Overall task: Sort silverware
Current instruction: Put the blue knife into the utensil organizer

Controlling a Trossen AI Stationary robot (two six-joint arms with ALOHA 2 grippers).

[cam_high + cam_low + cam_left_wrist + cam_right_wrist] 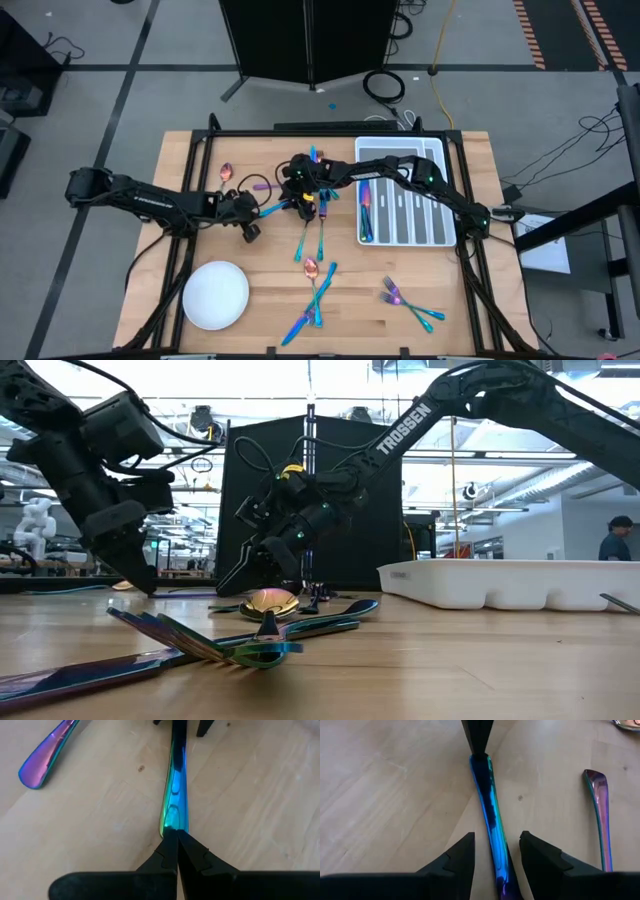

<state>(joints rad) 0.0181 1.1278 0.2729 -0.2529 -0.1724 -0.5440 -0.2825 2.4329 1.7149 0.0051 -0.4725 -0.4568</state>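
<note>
A slim blue-teal piece of silverware (275, 207) lies between my two grippers at the table's middle. My left gripper (176, 834) is shut on one end of it. My right gripper (497, 837) is open at the other end, one finger on either side with a gap to each. More silverware lies on the wood: a purple handle (600, 810), a spoon (226, 172), crossed pieces (312, 268) and forks (400, 298) toward the near edge. Some pieces lie in the white tray (440, 205), in its left compartment (366, 215). My left gripper pinches the very end of the blue-teal piece (172, 822) between its two fingertips. The fingers come from the table's left, slanting down, in line with the piece's length. The piece runs straight away from them toward my right gripper; whether it is off the wood I cannot tell.
A round white plate (215, 296) sits at the near left. The divided tray stands at the right, under my right arm. Bare wood shows along the left side and at the far left corner. A person stands far off in the room (615, 540).
</note>
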